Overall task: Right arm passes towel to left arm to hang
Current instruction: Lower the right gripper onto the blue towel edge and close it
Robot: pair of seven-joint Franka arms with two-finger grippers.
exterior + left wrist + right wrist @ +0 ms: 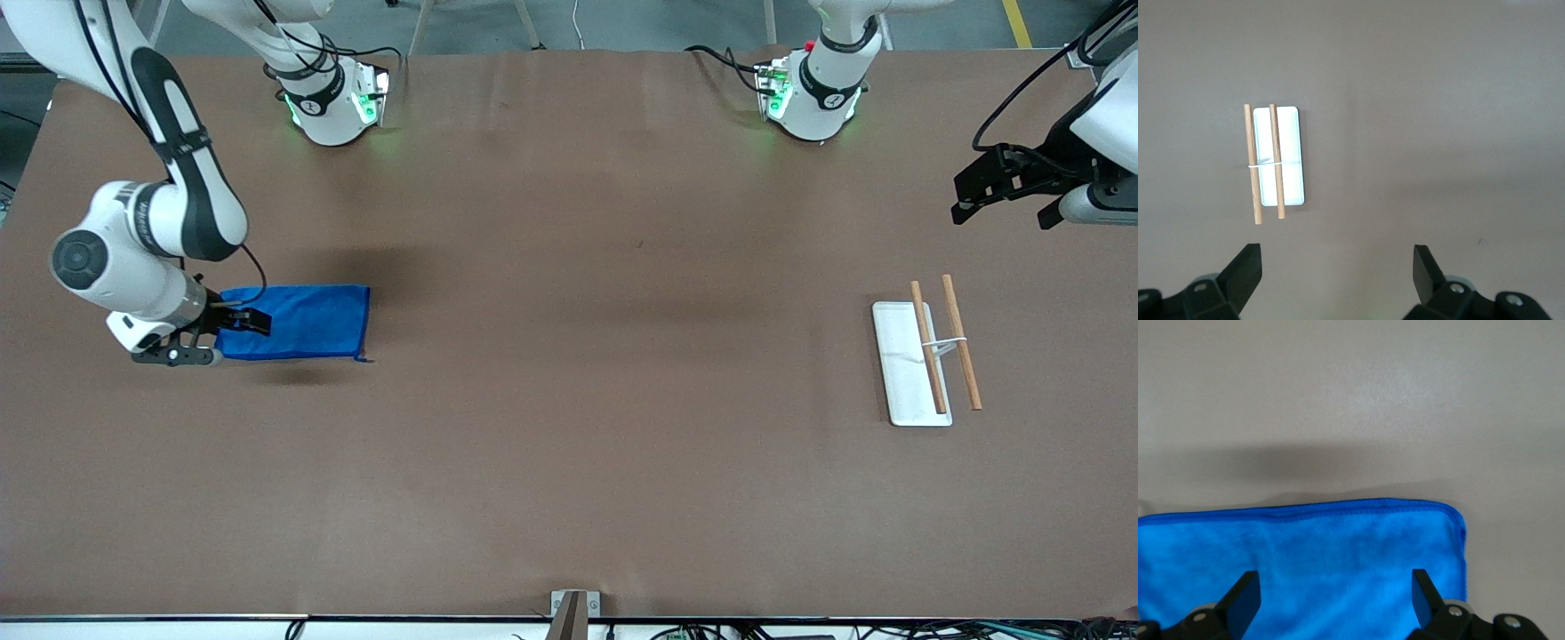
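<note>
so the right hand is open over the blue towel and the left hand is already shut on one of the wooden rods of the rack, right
Not quite. The left hand is open and holds nothing; in the left wrist view its fingers stand wide apart, clear of the wooden rods of the rack. The rest holds: the right hand is open over the blue towel.
</note>
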